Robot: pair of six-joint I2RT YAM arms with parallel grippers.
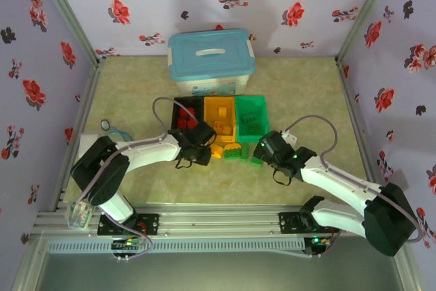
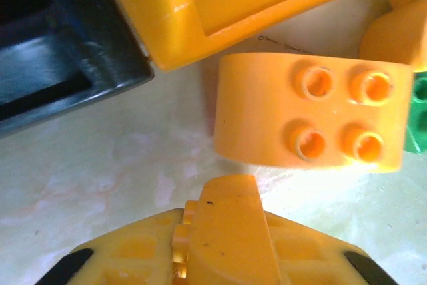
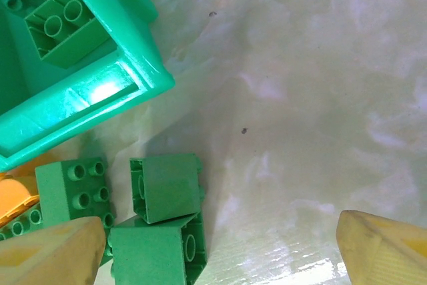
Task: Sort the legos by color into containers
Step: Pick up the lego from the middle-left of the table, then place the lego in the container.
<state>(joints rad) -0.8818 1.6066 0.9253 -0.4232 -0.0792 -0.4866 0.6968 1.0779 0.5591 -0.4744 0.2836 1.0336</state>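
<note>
green bin (image 3: 87, 105), green bricks (image 3: 60, 31) inside

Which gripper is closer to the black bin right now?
Left. The left gripper sits at the front corner of the black bin; the right gripper is farther off, by the green bin.

Three bins (image 1: 251, 104) abreast — loose legos (image 1: 235, 153) just before.

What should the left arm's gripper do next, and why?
Probably lift a little, then move forward: the left gripper looks shut on a small orange-yellow plastic studded brick, and the open orange-yellow plastic bin sits just ahead.
</note>
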